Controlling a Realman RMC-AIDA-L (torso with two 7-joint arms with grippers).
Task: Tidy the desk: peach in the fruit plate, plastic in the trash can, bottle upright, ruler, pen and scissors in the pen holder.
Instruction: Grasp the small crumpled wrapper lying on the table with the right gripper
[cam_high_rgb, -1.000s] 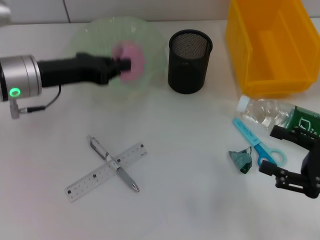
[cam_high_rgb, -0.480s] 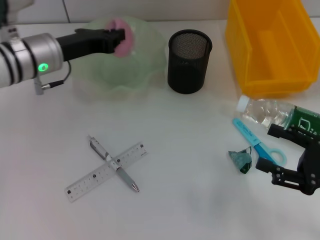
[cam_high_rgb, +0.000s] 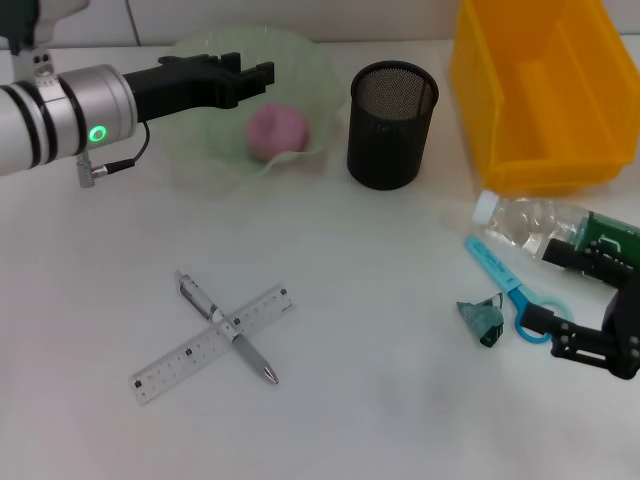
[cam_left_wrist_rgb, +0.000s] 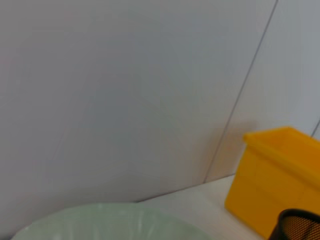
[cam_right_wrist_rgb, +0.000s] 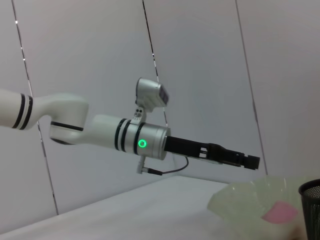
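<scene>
The pink peach (cam_high_rgb: 277, 130) lies in the pale green fruit plate (cam_high_rgb: 190, 150). My left gripper (cam_high_rgb: 255, 70) is open and empty above the plate's far side; it also shows in the right wrist view (cam_right_wrist_rgb: 250, 161). My right gripper (cam_high_rgb: 548, 288) is open low at the right, its jaws above the blue scissors (cam_high_rgb: 505, 280). The clear bottle (cam_high_rgb: 535, 222) lies on its side beside it. A crumpled green plastic scrap (cam_high_rgb: 482, 320) lies left of the scissors. The ruler (cam_high_rgb: 205, 345) and pen (cam_high_rgb: 228, 328) lie crossed at the front left. The black mesh pen holder (cam_high_rgb: 392, 125) stands upright.
A yellow bin (cam_high_rgb: 545, 90) stands at the back right, behind the bottle. The white desk (cam_high_rgb: 380, 400) runs to a tiled wall at the back. The left wrist view shows the plate rim (cam_left_wrist_rgb: 100, 215), the bin (cam_left_wrist_rgb: 280, 175) and the pen holder's edge (cam_left_wrist_rgb: 300, 225).
My left gripper has let go of the peach, which now rests in the plate, and has moved clear. My right gripper has shifted slightly by the scissors.
</scene>
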